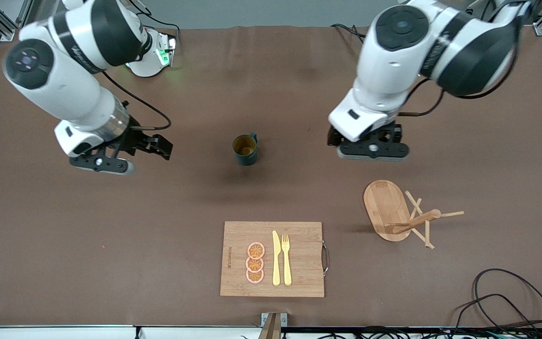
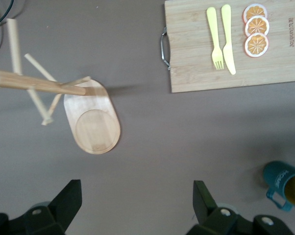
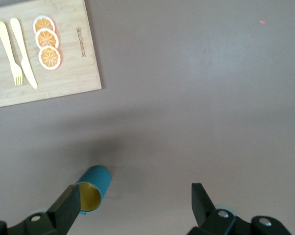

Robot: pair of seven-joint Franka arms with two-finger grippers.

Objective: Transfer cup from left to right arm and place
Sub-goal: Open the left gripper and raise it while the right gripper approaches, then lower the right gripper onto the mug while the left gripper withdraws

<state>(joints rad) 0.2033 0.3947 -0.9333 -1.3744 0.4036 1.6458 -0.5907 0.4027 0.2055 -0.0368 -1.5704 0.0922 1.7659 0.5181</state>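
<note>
The cup [image 1: 245, 149], a dark teal mug with an ochre-yellow inside, stands upright on the brown table between the two arms, held by nothing. It also shows in the left wrist view [image 2: 284, 182] and in the right wrist view [image 3: 93, 188]. My left gripper [image 1: 372, 149] hangs open and empty over bare table, beside the cup toward the left arm's end; its wrist view [image 2: 137, 196] shows only table between the fingers. My right gripper [image 1: 151, 145] is open and empty over the table, beside the cup toward the right arm's end, and its wrist view [image 3: 135, 196] shows the cup next to one finger.
A wooden cutting board [image 1: 299, 278] with a yellow knife [image 1: 276, 259], a yellow fork [image 1: 286, 259] and three orange slices [image 1: 255, 262] lies nearer the front camera than the cup. A wooden mug rack [image 1: 386, 207] with pegs stands toward the left arm's end. Cables [image 1: 501, 292] lie at the table corner.
</note>
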